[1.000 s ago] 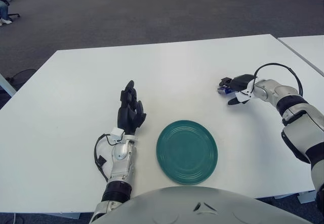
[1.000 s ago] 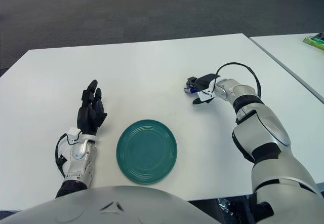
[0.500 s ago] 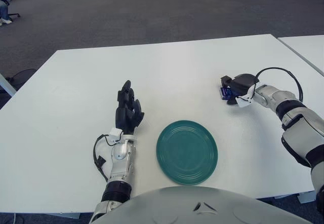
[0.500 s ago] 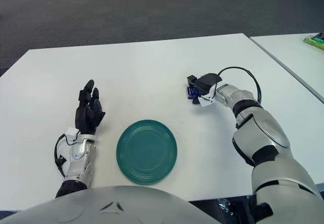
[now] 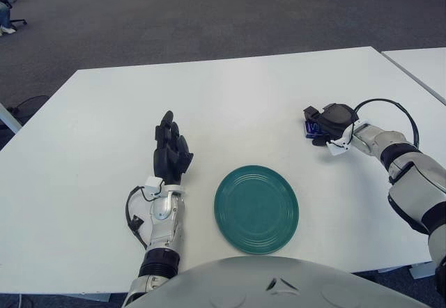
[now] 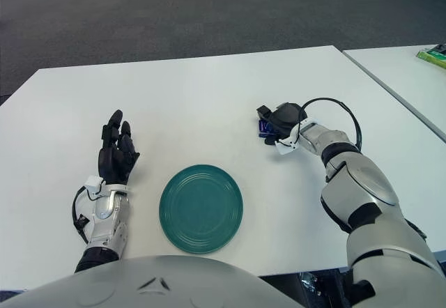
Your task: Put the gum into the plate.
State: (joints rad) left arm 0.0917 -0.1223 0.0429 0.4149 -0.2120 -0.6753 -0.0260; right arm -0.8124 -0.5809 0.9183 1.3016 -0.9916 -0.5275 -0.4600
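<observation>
Gum: a small blue pack [image 6: 265, 127] on the white table, showing at the fingertip side of the right hand, toward the robot's left of its palm; well apart from the plate.
Right hand: black three-finger hand [image 5: 327, 121] out on the robot's right of the table, fingers curled over and around the gum, which shows between them; whether the pack is lifted clear of the tabletop cannot be told.
Right forearm: silver, running back from the hand toward the table's right edge, with a black cable [image 5: 390, 106] looping above the wrist.
Plate: round teal plate [image 5: 256, 209] with concentric rings, lying flat near the table's front edge, nearer the robot's body than the right hand and to that hand's left; it holds nothing.
Left hand: black hand [image 6: 115, 157] just to the left of the plate, apart from it, fingers straight and loosely spread, pointing away from the robot, holding nothing.
Table: white top [image 5: 230, 99] bearing all of the above.
Second table: white corner [image 5: 425, 64] beyond the right hand, separated by a narrow gap.
</observation>
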